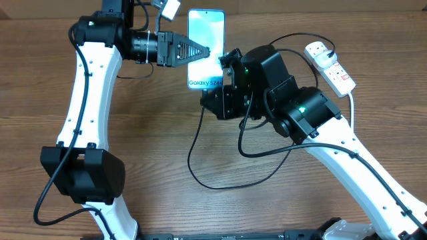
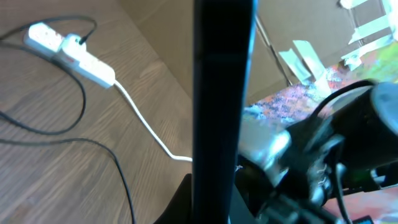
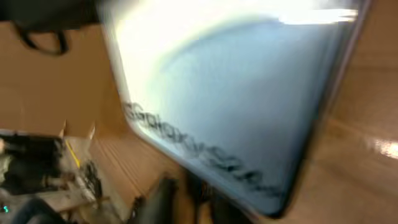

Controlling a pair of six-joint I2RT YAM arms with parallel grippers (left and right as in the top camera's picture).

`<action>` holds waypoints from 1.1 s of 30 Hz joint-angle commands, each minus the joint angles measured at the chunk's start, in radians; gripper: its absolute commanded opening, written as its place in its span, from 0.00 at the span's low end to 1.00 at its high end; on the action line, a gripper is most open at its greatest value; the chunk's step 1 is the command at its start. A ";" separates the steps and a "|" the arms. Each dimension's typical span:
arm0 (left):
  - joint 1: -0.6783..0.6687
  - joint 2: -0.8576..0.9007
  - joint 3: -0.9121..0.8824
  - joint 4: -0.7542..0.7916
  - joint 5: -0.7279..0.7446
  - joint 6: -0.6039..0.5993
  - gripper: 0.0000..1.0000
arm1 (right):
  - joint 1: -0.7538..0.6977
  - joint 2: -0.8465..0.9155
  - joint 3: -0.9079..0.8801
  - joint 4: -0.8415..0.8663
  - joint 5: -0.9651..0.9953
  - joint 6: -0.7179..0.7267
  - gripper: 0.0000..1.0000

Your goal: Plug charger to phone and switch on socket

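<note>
The phone [image 1: 205,40] has a lit blue screen reading "Galaxy S24" and is held above the table. My left gripper [image 1: 202,52] is shut on its left edge. In the left wrist view the phone [image 2: 221,93] shows edge-on as a dark bar between the jaws [image 2: 217,211]. My right gripper [image 1: 215,93] sits at the phone's bottom edge. In the blurred right wrist view its fingers [image 3: 196,196] are opening on a dark piece, the charger's tip, just below the phone [image 3: 236,93]. The black charger cable [image 1: 193,153] loops over the table to the socket [image 1: 330,65].
The white power strip [image 2: 68,53] lies at the back right with its thick white cord [image 2: 143,127] trailing off. Loops of black cable [image 2: 81,93] lie on the wooden table beneath both arms. Cardboard and clutter stand beyond the table's far edge.
</note>
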 commanded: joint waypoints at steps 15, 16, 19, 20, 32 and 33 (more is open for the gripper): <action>-0.080 -0.004 -0.052 -0.014 -0.796 -0.190 0.04 | -0.153 -0.008 0.043 -0.208 0.304 0.166 0.91; -0.092 -0.004 -0.072 -0.002 -0.855 -0.234 0.04 | -0.173 -0.008 0.043 -0.231 0.331 0.193 0.91; -0.123 -0.004 -0.148 0.063 -0.965 -0.335 0.04 | -0.223 -0.008 0.043 -0.285 0.388 0.236 0.91; -0.133 -0.002 -0.177 0.092 -0.964 -0.334 0.04 | -0.240 -0.008 0.043 -0.298 0.391 0.235 0.91; -0.179 0.170 -0.291 0.282 -0.990 -0.489 0.04 | -0.410 -0.008 0.029 -0.405 0.479 0.236 0.98; -0.179 0.186 -0.291 0.288 -0.991 -0.489 0.04 | -0.410 -0.007 0.026 -0.406 0.480 0.235 0.98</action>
